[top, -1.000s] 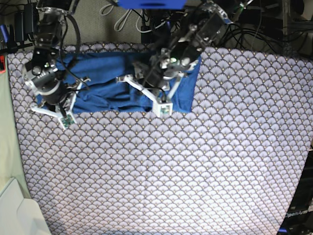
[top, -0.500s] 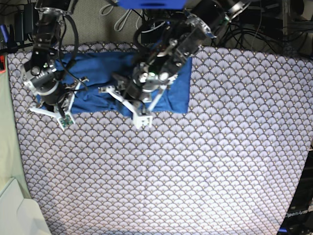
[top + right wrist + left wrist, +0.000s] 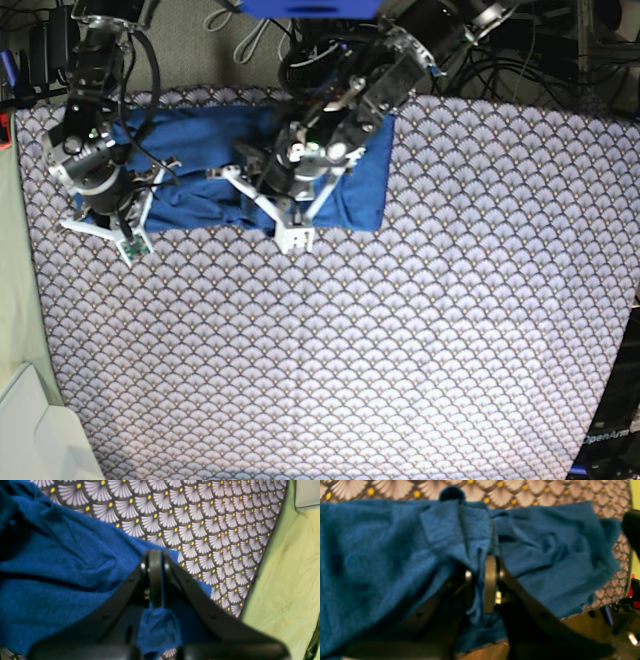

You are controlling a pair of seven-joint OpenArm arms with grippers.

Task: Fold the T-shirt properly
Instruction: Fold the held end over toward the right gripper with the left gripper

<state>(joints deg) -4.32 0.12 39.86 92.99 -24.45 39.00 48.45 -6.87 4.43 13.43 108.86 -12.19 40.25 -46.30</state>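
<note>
Pinching a bunched fold of the T-shirt [image 3: 545,562] between closed jaws, the left gripper [image 3: 480,590] sits over the middle of the garment. The right gripper [image 3: 156,580] is likewise clamped on blue fabric, at the shirt's edge nearest the green surface [image 3: 287,575]. Farther off, the base view shows the shirt [image 3: 365,190] gathered along the far side of the patterned tablecloth [image 3: 400,350], both arms over it. The step in hand looks like a crosswise fold. Next, the carried fold should probably be laid flat and released without dragging the layers beneath.
</note>
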